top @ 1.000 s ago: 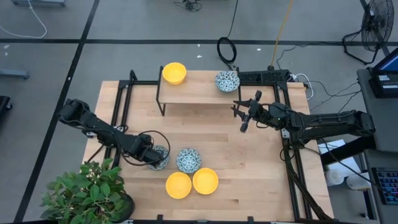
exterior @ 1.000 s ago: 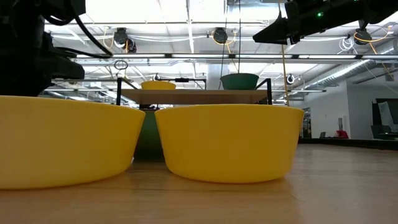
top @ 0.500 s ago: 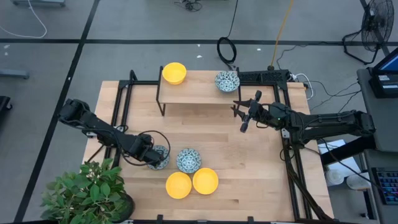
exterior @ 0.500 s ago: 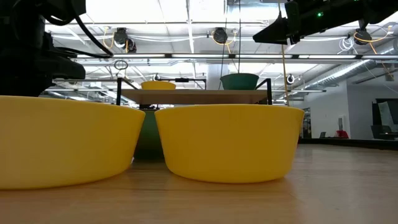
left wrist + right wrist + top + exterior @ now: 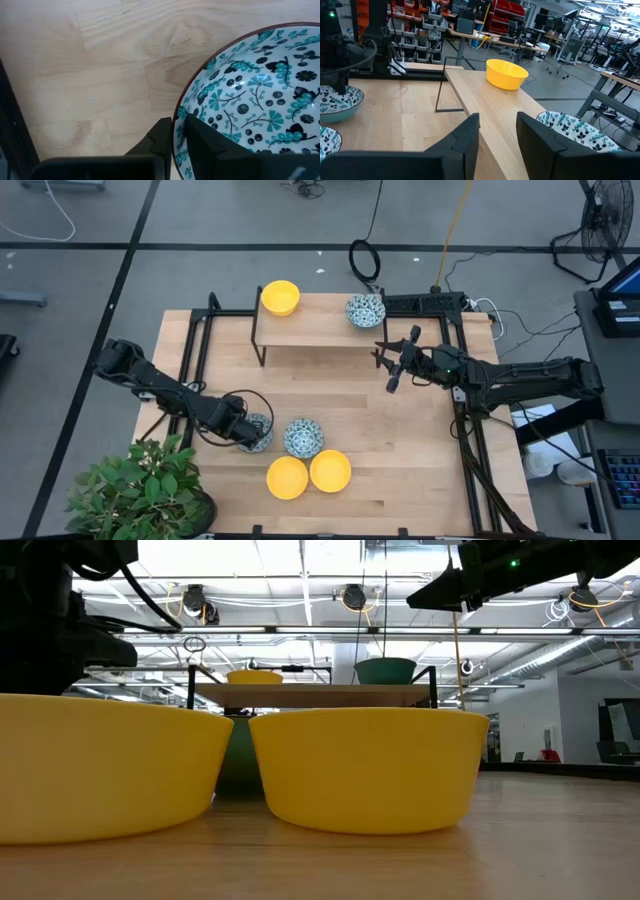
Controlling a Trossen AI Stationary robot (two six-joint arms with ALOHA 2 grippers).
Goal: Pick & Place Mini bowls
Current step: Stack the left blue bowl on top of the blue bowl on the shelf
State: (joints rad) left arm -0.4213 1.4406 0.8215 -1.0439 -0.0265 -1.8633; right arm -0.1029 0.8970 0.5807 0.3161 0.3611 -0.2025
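Observation:
Three yellow and three blue-green patterned mini bowls show. A raised wooden shelf at the far side carries one yellow bowl and one patterned bowl. Two yellow bowls stand on the table near the front edge, with a patterned bowl just behind them. My left gripper is slightly open around the rim of the third patterned bowl, left of that one. My right gripper hangs open in the air right of the shelf, touching nothing. My left gripper has its fingers astride the patterned bowl's rim, on the side toward the table's left. One finger is inside the bowl and the other finger outside, not yet pinching the wall. It points almost straight down. The bowl sits level, mouth up.
A potted plant fills the near-left corner, close to my left arm. The shelf's black metal legs stand on the table. A power strip and cables lie at the far right. Bare wood lies on the right half.

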